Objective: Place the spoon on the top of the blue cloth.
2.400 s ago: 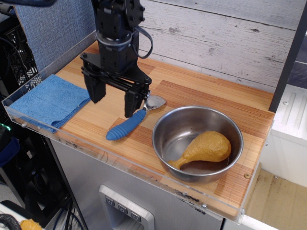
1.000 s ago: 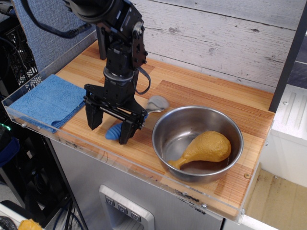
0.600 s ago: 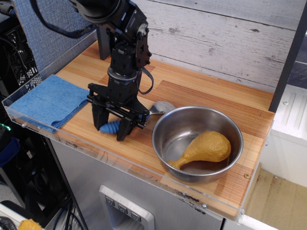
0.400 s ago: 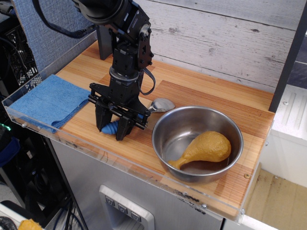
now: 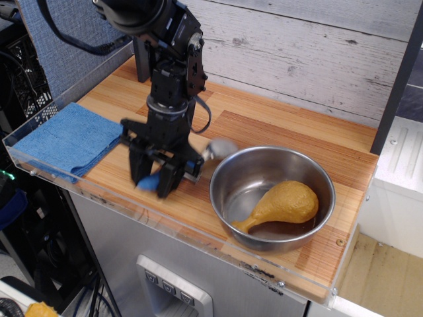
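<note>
One blue-handled silver spoon (image 5: 198, 160)

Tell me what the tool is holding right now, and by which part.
The tool is closed on the spoon, gripping its blue handle near the end; the silver bowl end sticks out toward the steel bowl. The frame is blurred.

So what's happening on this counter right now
A black robot arm has its end effector closed around the blue handle of the spoon, near the front edge of the wooden counter. The picture is blurred there, so whether the spoon is off the wood is hard to tell. The blue cloth lies at the left end with nothing on it. A steel bowl on the right holds a toy chicken leg.
</note>
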Motion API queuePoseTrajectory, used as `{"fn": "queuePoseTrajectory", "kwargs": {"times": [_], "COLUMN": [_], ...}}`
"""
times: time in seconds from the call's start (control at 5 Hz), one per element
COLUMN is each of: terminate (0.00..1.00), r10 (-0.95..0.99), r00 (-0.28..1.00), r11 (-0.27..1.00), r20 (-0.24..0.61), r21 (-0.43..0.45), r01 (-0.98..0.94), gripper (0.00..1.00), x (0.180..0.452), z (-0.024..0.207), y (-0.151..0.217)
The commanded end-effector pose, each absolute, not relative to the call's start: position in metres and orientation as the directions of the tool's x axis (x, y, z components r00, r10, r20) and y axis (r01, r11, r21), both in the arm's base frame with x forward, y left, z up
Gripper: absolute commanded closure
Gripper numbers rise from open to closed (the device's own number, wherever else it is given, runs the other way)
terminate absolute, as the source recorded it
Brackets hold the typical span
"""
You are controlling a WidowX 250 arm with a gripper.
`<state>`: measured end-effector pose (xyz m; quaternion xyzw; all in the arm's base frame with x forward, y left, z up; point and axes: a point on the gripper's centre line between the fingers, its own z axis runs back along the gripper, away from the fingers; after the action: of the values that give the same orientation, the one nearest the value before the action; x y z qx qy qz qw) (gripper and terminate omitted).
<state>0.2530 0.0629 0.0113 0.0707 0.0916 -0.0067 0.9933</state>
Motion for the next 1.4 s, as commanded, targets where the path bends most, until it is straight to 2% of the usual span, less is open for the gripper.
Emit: {"fn": "queuePoseTrajectory", "kwargs": {"times": [0.0, 0.2, 0.6, 0.8, 1.2], "terminate": [0.0, 0.0, 0.0, 0.0, 0.0], "r10": [-0.031, 0.043, 0.233, 0.278, 0.318], "r00": [0.999, 0.999, 0.967, 0.952, 0.942], "r11": [0.995, 0.995, 0.961, 0.949, 0.936], "r20": [-0.028, -0.023, -0.105, -0.125, -0.105], "r21": [0.096, 0.095, 0.176, 0.192, 0.194], "r01": [0.033, -0.04, -0.212, -0.251, -0.295], "gripper": [1.0, 1.0, 1.0, 1.0, 1.0], "x": [0.272, 0.264, 0.229, 0.213, 0.204], "z": [0.079, 0.089, 0.062, 0.053, 0.059], "y": [0.062, 0.092, 0.17, 0.188, 0.207]}}
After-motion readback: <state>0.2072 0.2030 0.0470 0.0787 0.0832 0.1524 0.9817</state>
